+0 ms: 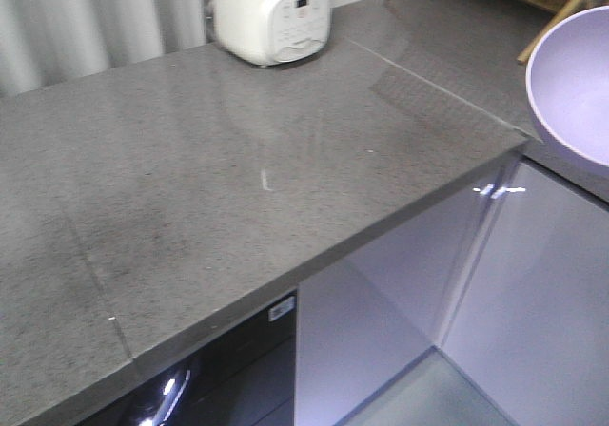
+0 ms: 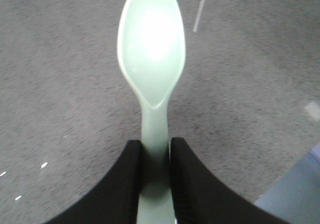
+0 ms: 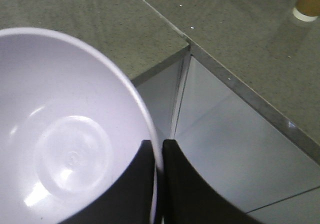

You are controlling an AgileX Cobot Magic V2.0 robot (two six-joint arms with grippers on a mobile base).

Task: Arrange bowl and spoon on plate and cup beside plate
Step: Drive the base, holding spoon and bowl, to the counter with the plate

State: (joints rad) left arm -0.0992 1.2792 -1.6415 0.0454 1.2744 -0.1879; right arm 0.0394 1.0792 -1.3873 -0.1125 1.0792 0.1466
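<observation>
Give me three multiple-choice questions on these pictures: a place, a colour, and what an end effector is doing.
1. Where does the white rice cooker stand? A. at the countertop's far edge B. on the floor C. on a chair
2. What colour is the spoon? A. red B. pale mint green C. black
3. What is the right end effector doing? A. hanging open, empty B. clamping a knife C. clamping the bowl's rim
Answers: 1 A, it sits at the back of the grey surface; 2 B, seen gripped by the left end effector; 3 C, it pinches the lavender rim.
</observation>
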